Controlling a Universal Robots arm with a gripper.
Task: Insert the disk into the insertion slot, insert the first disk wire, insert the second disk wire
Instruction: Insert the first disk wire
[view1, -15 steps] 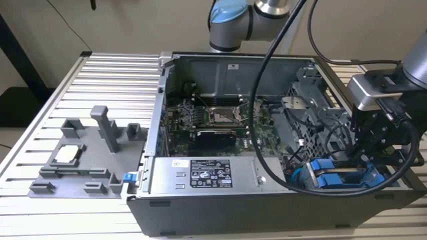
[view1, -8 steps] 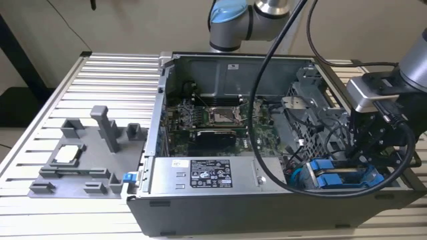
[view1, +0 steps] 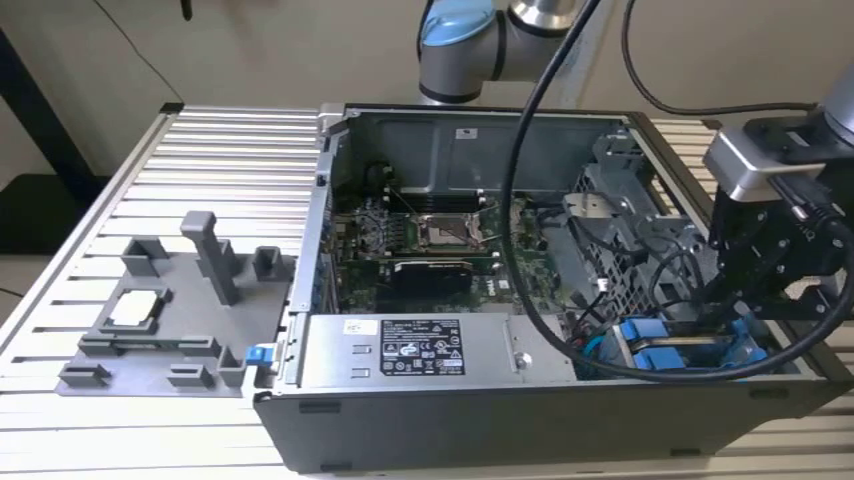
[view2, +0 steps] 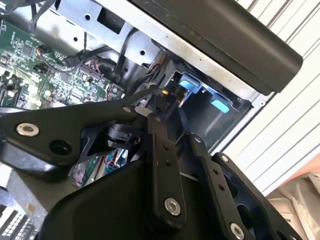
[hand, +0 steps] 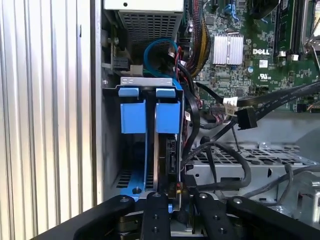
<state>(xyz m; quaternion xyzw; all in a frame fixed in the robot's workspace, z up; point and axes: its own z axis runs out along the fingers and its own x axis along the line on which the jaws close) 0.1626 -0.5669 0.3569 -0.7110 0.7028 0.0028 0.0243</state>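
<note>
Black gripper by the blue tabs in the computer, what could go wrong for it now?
1. The black robot gripper sits among loose black cables, so it might snag one.
2. The small black plug at its tip is close to the narrow edge of the silver-grey disk in its blue plastic carrier. If tilted, it may jam or bend.

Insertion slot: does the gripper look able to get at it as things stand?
Likely yes: the gripper is right at the mouth of the insertion slot, and the black cables run beside it, not across it.
</note>
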